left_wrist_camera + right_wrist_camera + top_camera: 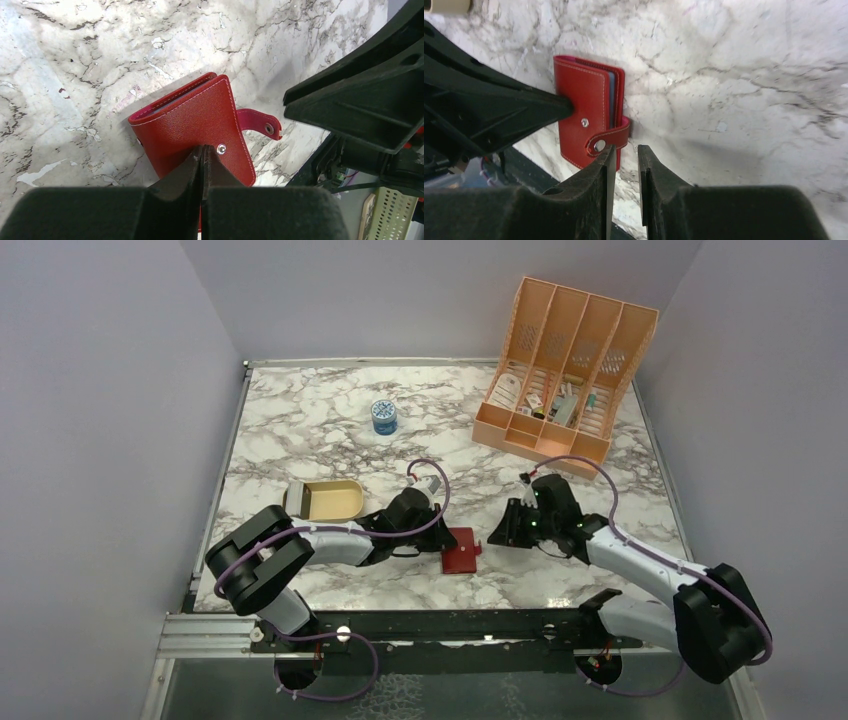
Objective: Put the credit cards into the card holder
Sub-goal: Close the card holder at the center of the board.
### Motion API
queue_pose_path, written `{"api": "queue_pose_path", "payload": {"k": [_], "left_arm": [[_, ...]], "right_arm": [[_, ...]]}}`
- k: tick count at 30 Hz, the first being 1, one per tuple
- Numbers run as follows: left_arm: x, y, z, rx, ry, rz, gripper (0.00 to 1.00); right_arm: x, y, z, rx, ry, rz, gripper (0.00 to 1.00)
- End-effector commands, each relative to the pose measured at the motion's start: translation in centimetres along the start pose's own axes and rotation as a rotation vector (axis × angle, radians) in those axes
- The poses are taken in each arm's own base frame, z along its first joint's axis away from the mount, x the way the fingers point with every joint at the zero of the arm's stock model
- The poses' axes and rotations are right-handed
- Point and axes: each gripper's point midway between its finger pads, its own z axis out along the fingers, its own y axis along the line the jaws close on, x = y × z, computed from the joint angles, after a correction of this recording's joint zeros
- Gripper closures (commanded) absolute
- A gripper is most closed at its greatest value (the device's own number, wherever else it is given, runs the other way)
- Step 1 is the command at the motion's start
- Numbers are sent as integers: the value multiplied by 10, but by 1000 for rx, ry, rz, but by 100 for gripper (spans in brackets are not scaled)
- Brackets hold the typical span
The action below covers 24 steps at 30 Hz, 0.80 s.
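Pinning the small dark red folding card holder (192, 117) on the marble surface (75, 55) with my left jaws pressed together on its cover, I'm nervous the slightly spread right jaws beside its snap strap (611, 136) could miss it and shove the holder sideways.

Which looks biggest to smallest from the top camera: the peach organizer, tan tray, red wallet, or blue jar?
Peach organizer
Tan tray
Red wallet
Blue jar, only a little smaller than the wallet

card holder (195, 120): red, white stitching | table (300, 430): white-grey marble | organizer (545, 330): peach
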Motion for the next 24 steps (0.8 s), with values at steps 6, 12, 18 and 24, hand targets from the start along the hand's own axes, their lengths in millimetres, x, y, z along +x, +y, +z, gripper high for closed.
{"api": "queue_pose_path", "payload": {"k": [6, 12, 18, 24], "left_arm": [[6, 13, 4, -53, 2, 10, 98], [8, 16, 5, -61, 7, 6, 98], [6, 16, 5, -66, -3, 7, 98], [6, 16, 5, -64, -3, 5, 98]], "right_arm": [[13, 28, 8, -215, 55, 35, 78], [12, 31, 11, -235, 60, 36, 77], [12, 30, 12, -232, 63, 37, 72], [15, 33, 17, -257, 88, 35, 74]]}}
